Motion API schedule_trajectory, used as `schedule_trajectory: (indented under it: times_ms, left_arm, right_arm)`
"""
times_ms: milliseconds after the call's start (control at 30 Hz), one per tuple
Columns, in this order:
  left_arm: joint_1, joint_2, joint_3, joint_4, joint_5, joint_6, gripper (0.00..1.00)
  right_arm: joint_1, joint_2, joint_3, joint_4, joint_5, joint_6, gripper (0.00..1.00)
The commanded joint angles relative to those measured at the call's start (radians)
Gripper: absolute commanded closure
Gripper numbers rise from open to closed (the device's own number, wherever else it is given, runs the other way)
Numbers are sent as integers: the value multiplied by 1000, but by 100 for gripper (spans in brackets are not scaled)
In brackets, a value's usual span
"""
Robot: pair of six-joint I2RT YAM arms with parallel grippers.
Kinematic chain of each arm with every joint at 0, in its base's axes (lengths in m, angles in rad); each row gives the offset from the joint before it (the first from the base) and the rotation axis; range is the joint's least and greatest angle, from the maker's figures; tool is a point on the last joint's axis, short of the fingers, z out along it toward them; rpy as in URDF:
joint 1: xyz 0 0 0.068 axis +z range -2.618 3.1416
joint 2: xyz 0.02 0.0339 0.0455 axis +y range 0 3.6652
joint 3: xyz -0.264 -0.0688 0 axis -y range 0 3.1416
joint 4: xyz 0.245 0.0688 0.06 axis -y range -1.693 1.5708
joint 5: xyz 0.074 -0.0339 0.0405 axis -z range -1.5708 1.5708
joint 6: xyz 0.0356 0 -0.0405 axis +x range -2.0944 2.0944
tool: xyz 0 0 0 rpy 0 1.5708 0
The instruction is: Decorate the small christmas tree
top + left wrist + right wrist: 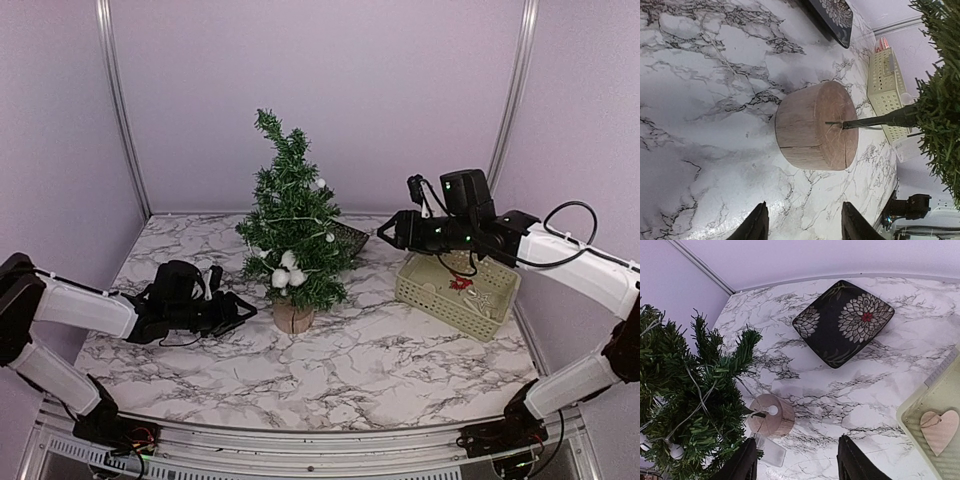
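The small christmas tree (290,215) stands mid-table on a round log-slice base (292,316), with white balls and a light string on its branches. Its base (815,127) and trunk fill the left wrist view; base (771,415) and branches (685,410) show in the right wrist view. My left gripper (243,308) is open and empty, low on the table just left of the base. My right gripper (383,232) is open and empty, raised between the tree and the basket (415,290).
The pale yellow basket holds a red ornament (460,283) and a wooden heart (938,429). A black flower-patterned plate (842,322) lies behind the tree. A clear plastic battery box (771,454) hangs from the tree's branches. Purple walls enclose the table.
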Motion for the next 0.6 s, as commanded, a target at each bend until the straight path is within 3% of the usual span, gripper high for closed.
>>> schedule_trajectory:
  times_ms: [0,567]
  left_arm:
    - [-10,94,42,116,48,-33,53]
    - [-36,313,124,258,105,-51,70]
  right_arm:
    - [-17,17,9,26,-22,-7,47]
    - [-18,87,7,38,-47,-6,50]
